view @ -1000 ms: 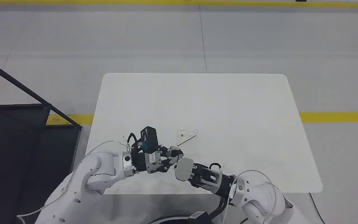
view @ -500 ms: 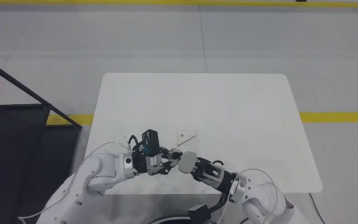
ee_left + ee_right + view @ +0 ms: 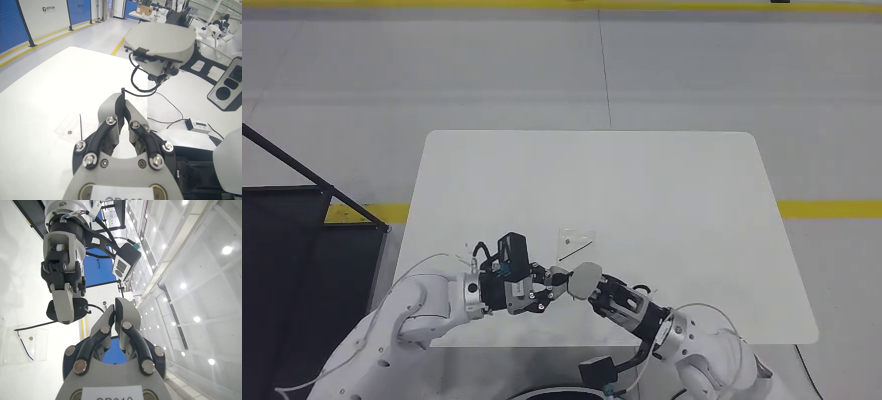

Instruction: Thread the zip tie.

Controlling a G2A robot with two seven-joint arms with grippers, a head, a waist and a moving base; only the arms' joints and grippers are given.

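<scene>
The zip tie [image 3: 123, 89] is a thin black strap. My left gripper [image 3: 123, 100] is shut on it just below its small square head, over the table's near edge. In the right wrist view the zip tie [image 3: 98, 307] runs from the left gripper's fingers [image 3: 62, 311] across a short gap to my right gripper [image 3: 114, 306], which is shut on its far end. Another length of it hangs from the left gripper down toward the table. From above, the left gripper [image 3: 545, 284] and right gripper [image 3: 572, 281] meet tip to tip.
A small clear plastic sheet [image 3: 577, 240] lies flat on the white table [image 3: 642, 180] just beyond the grippers, with a dark speck [image 3: 69, 132] on it. The table edge lies right under both arms. A cable box [image 3: 198, 126] sits on the floor.
My right gripper has swung away from the table's near edge, closing in on the left gripper's tips. The left gripper has barely shifted.
</scene>
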